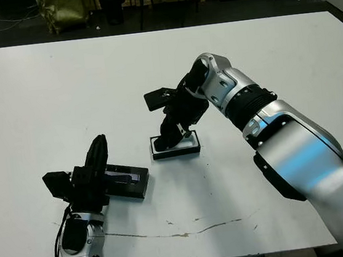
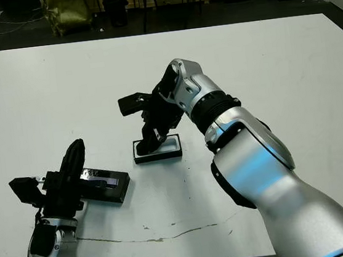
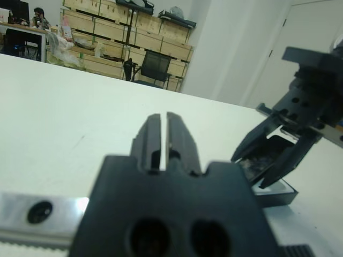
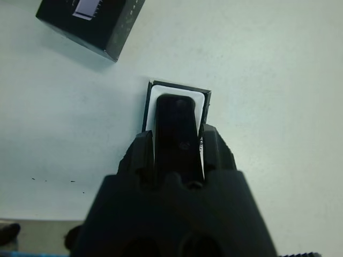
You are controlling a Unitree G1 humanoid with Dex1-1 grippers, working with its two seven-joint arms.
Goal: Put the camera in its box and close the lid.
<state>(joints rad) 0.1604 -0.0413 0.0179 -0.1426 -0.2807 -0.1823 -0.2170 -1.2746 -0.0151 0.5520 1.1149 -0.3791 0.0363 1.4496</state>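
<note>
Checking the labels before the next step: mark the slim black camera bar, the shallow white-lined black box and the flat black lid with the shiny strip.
Slim black camera bar (image 4: 174, 126), right wrist view, its upper face between the fingers.
Shallow white-lined black box (image 1: 175, 152), left eye view, its front wall.
Flat black lid with shiny strip (image 2: 113, 186), right eye view, its top.

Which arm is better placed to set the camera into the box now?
The right. The right gripper holds the camera over the box; the left gripper is by the lid.

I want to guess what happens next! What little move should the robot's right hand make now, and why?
Probably lower a touch, then open: the right gripper holds the slim black bar camera right above the shallow black box with white lining, not yet lying flat inside.
</note>
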